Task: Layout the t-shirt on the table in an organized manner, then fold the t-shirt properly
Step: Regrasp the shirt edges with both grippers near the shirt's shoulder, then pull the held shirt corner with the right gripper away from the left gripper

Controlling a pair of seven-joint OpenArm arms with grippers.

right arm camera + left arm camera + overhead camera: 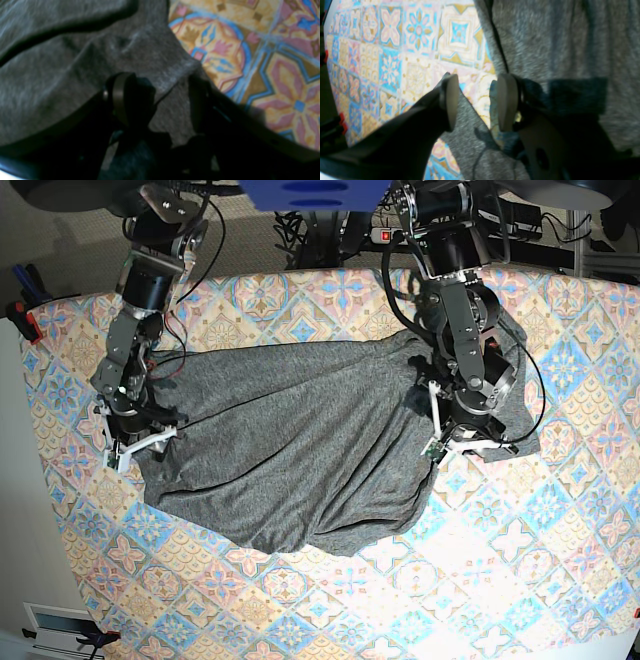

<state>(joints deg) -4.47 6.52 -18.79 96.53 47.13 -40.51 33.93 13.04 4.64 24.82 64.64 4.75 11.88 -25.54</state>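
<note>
The dark grey t-shirt [300, 440] lies spread and wrinkled across the middle of the patterned table [560, 580], its lower edge rounded and uneven. My left gripper [458, 446] is low over the shirt's right side; in the left wrist view the gripper [478, 100] is open, with tablecloth [395, 50] and a strip of grey t-shirt [557, 37] showing in the gap. My right gripper [140, 444] sits at the shirt's left edge. In the right wrist view this gripper [158, 98] is open, its jaws standing wide on either side of a corner of the t-shirt [62, 82] that lies on the table [275, 87].
A red clamp [28, 322] grips the table's left edge, and a red clamp [342, 122] also shows in the left wrist view. Cables and a power strip [385, 235] lie behind the table. Bare tablecloth stretches along the front and right.
</note>
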